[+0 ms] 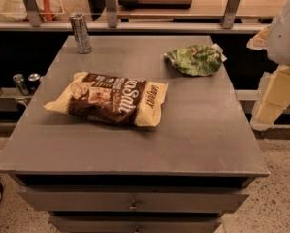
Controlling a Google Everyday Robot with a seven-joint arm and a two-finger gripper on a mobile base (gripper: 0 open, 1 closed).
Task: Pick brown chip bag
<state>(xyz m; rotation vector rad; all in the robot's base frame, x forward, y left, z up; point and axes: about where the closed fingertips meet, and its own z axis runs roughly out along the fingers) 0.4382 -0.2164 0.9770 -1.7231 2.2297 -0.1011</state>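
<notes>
The brown chip bag (110, 99) lies flat on the grey table (198, 130), left of centre. It is pillow-shaped, with a dark brown middle, white lettering and pale cream ends. Part of my white and cream arm (278, 81) shows at the right edge, beside the table's right side and well apart from the bag. My gripper itself is partly in view there, with its fingers open. Nothing touches the bag.
A smaller crumpled green bag (195, 59) lies at the table's back right. A metal can (80, 32) stands upright at the back left. A railing and counter (154, 23) run behind the table. More cans (25, 83) stand on a low shelf to the left.
</notes>
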